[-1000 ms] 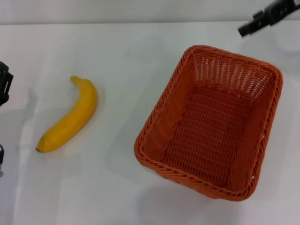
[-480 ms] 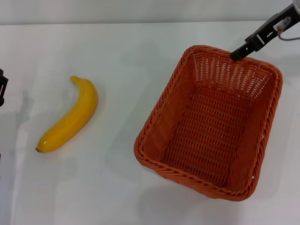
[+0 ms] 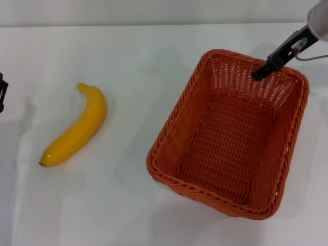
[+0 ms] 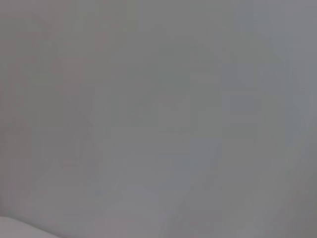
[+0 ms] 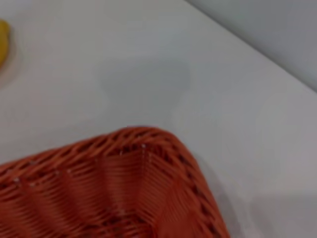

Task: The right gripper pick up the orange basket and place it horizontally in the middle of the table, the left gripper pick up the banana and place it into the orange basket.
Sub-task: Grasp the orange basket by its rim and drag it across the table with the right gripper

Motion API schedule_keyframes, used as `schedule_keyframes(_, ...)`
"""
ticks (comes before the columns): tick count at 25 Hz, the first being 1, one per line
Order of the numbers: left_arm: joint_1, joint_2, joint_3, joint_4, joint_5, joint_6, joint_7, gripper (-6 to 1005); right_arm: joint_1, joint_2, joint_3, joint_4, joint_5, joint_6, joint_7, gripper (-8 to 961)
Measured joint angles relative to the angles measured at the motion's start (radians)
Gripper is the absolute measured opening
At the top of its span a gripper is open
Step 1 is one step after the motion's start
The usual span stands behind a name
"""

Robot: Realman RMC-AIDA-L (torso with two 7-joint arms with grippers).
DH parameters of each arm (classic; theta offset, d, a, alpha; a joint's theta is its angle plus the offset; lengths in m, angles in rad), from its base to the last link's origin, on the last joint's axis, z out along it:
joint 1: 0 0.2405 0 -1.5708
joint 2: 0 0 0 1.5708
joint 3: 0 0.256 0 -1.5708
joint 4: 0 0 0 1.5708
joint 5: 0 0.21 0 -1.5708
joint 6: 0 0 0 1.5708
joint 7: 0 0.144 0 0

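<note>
The orange basket [image 3: 233, 133] stands upright on the white table [image 3: 133, 61], right of centre, with its long side running away from me and nothing inside. My right gripper [image 3: 259, 73] reaches in from the top right, and its black tip sits at the inner side of the basket's far rim. The right wrist view shows one braided corner of the basket [image 5: 124, 188]. The yellow banana [image 3: 77, 128] lies on the table at the left, well apart from the basket. Only a dark sliver of my left gripper [image 3: 2, 92] shows at the left edge, short of the banana.
A grey wall runs along the table's far edge [image 3: 154, 24]. Bare white tabletop separates the banana from the basket. The left wrist view is plain grey. A yellow sliver of the banana [image 5: 2, 44] shows at the edge of the right wrist view.
My right gripper has come down and leftwards from the top right corner to the basket's far rim. The left gripper has slid further off the left edge. Banana and basket have not moved.
</note>
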State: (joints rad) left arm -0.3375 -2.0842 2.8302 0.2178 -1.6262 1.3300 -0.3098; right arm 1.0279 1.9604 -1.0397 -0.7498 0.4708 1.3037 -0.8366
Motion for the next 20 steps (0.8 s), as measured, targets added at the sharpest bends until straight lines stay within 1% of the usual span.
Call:
schedule_keyframes(3,-0.003,0.001,0.000,0.000,0.000,0.000,0.000,867,0.010,0.010,0.000,0.028,-0.003,-0.008,-0.013,691)
schedule_keyframes(7,-0.003,0.001,0.000,-0.001,0.000,0.000,0.000,867,0.022,0.024,-0.008,0.051,-0.014,-0.013,-0.017,659)
schedule_keyframes(12,-0.004,0.002,0.000,-0.007,0.000,-0.001,0.000,868,0.032,0.025,-0.005,0.073,-0.015,-0.013,-0.019,619)
schedule_keyframes(14,-0.005,0.002,0.000,-0.013,0.000,-0.001,0.000,868,0.032,0.021,-0.003,0.075,-0.015,-0.013,-0.019,603)
schedule_keyframes(17,-0.006,0.001,0.000,-0.017,0.000,-0.001,0.000,868,0.034,0.015,-0.002,0.075,-0.013,-0.005,-0.019,359)
schedule_keyframes(20,-0.007,0.002,-0.001,-0.017,0.000,-0.001,0.000,868,0.037,0.008,0.000,0.075,-0.013,0.005,-0.017,295)
